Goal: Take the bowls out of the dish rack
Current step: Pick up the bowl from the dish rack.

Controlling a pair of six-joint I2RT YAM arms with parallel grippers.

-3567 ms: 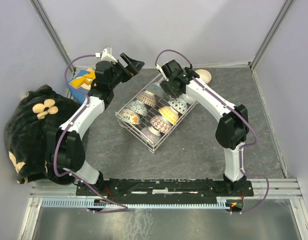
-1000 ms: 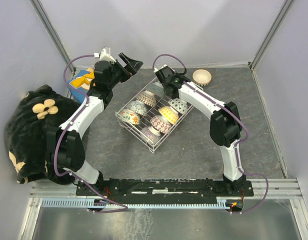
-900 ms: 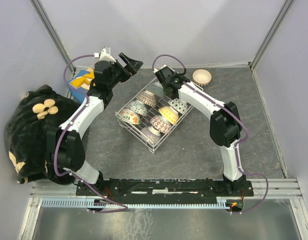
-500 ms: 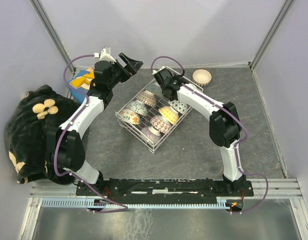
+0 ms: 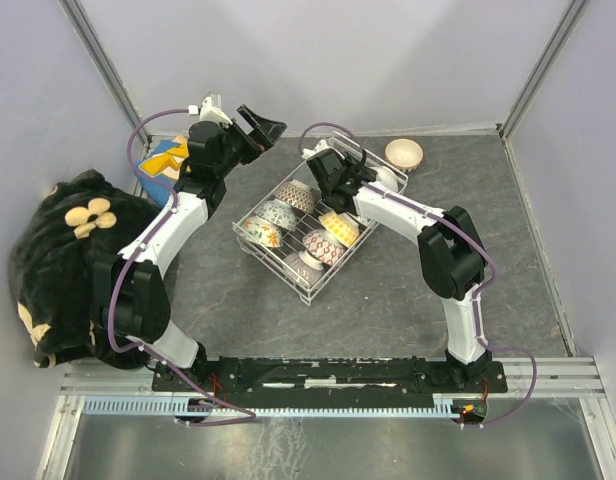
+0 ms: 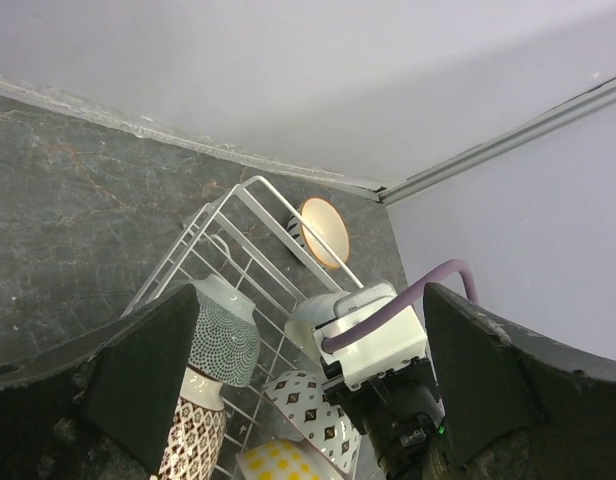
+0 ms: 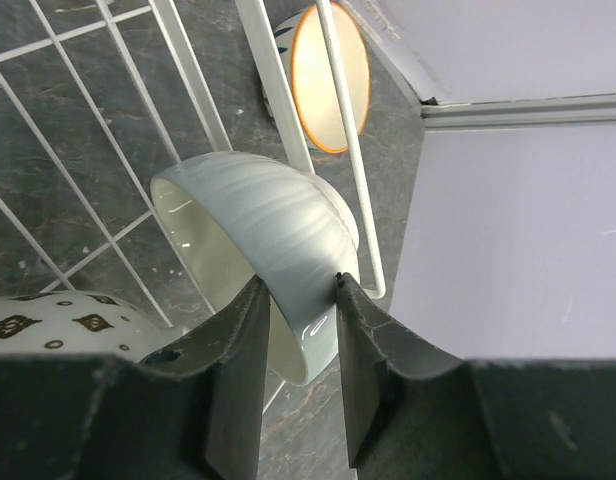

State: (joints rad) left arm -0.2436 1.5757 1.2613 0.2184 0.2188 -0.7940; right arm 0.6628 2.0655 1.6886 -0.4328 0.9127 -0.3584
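Bowls, glossy and patterned, are mostly lying rim-down in the white wire dish rack. We are watching the right gripper, newly swung to the rack's far end, closing its fingers on a pale ribbed bowl, so lifting is looking imminent. The left gripper is hovering with fingers spread, empty.

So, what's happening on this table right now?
The right gripper pinches the rim of a pale grey ribbed ceramic bowl at the far end of the white wire dish rack. The left gripper hangs open left of the rack. Other patterned bowls sit in the rack; one orange-rimmed bowl rests on the dark table beyond it.
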